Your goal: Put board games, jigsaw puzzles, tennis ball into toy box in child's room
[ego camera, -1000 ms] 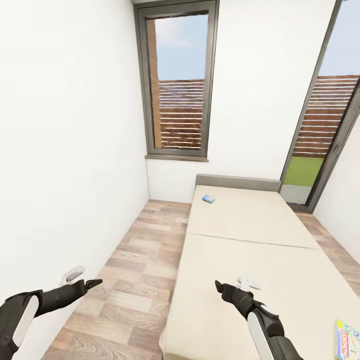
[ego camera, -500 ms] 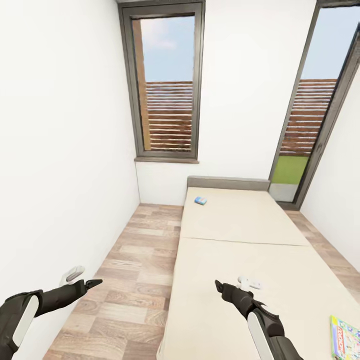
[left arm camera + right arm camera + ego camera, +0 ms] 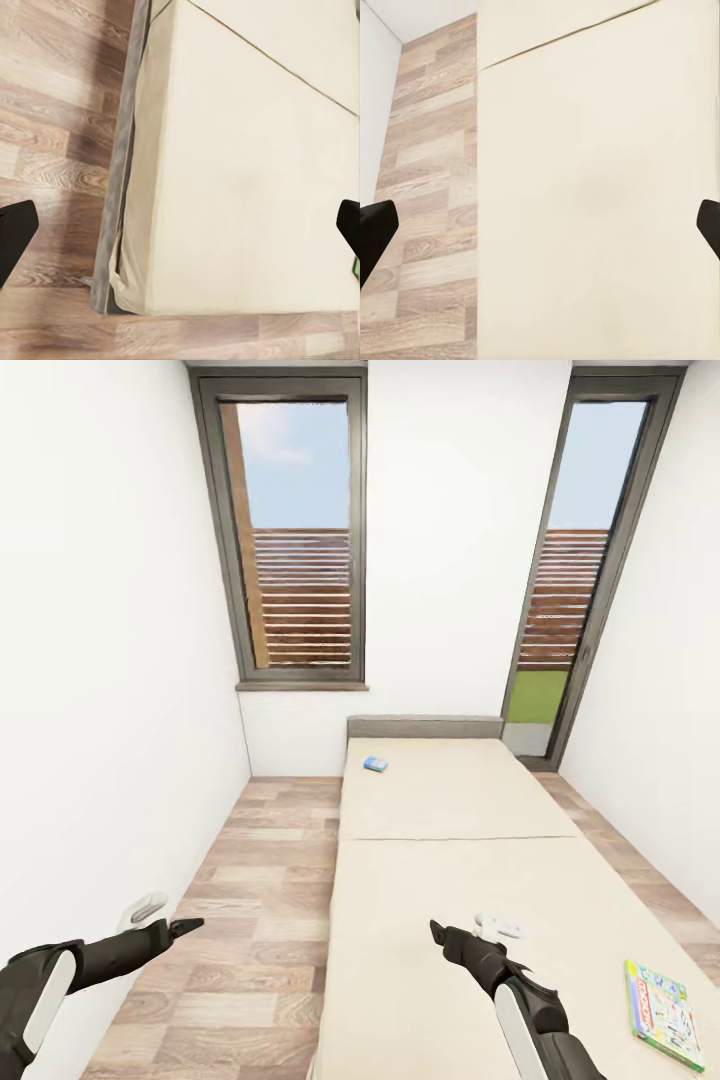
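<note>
Two board games lie on our low beige-mattressed bed (image 3: 470, 880) | pastel flat box with green edge (image 3: 663, 1012) near its foot at our right, small blue box (image 3: 375, 764) by the grey headboard (image 3: 424, 726) | left fingers (image 3: 187, 928) over wood-plank floor (image 3: 250, 900), right fingers (image 3: 437, 933) over mattress | both spread wide, empty.

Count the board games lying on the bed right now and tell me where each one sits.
2. A small blue board game lies near the headboard, towards the bed's left side. A pastel board game with a green edge lies near the bed's right edge, close to the robot.
</note>
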Robot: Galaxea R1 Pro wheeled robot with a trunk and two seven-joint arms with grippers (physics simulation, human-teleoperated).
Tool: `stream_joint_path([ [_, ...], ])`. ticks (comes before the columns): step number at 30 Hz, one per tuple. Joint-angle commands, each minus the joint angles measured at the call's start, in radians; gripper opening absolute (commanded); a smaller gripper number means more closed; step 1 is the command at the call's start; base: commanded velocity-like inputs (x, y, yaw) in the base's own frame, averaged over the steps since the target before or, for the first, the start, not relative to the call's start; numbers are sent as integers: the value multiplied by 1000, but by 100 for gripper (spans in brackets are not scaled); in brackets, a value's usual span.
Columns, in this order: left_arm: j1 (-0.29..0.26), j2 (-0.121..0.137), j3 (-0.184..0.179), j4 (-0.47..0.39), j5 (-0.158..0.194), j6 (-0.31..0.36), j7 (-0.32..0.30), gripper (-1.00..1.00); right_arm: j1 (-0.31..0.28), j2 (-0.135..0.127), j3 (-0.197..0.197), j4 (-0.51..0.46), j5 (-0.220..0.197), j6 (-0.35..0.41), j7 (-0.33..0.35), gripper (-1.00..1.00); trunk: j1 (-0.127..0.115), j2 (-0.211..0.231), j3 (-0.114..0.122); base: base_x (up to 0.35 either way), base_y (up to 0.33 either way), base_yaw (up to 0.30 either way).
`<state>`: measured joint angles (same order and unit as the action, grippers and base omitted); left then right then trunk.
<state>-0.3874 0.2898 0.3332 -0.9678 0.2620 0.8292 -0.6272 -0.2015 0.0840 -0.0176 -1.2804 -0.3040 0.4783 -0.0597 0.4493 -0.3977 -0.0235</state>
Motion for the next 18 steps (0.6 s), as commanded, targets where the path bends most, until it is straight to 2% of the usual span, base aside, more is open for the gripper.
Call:
stream_joint_path([
  [1,-1,2,1,0,1,5,-3,100,-1,1,-1,-1,-10,5,-6,100,1,-2,-1,0,219,-238],
  [18,-1,6,1,0,2,5,-3,100,-1,2,-1,0,-10,5,-7,100,1,-2,15,1,268,-240],
])
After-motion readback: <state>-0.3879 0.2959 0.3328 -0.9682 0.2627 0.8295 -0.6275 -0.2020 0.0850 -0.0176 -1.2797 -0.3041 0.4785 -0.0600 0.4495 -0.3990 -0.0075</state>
